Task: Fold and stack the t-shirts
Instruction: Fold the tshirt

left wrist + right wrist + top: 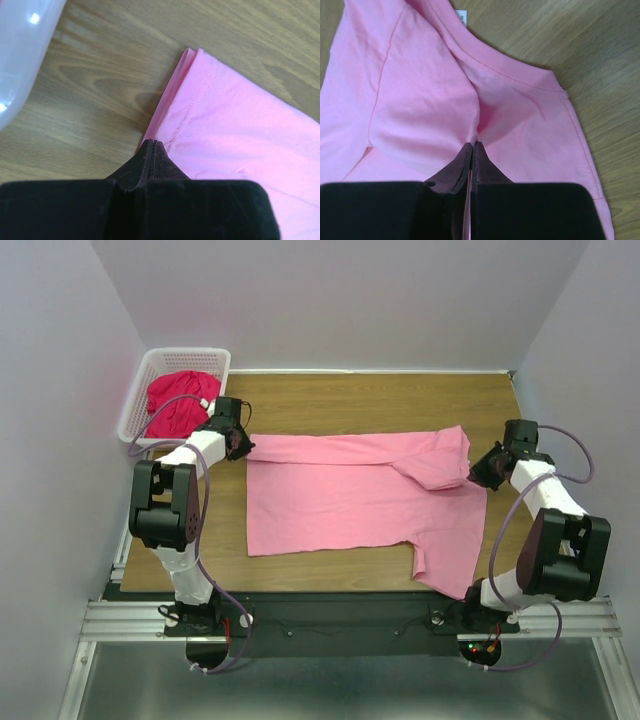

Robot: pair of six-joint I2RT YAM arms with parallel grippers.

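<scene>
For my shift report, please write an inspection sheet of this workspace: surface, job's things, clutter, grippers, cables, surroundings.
Surface: wooden table, bare wood around the shirt.
Job's things: pink t-shirt partly folded, far side and its sleeve folded inward; red t-shirt bunched in the white basket.
Clutter: nothing seen.
Grippers: left gripper shut on the pink t-shirt's hem edge; right gripper shut on it below the collar.
Cables: purple cables loop along both arms.
Surroundings: pale walls; metal rail at the near edge.
</scene>
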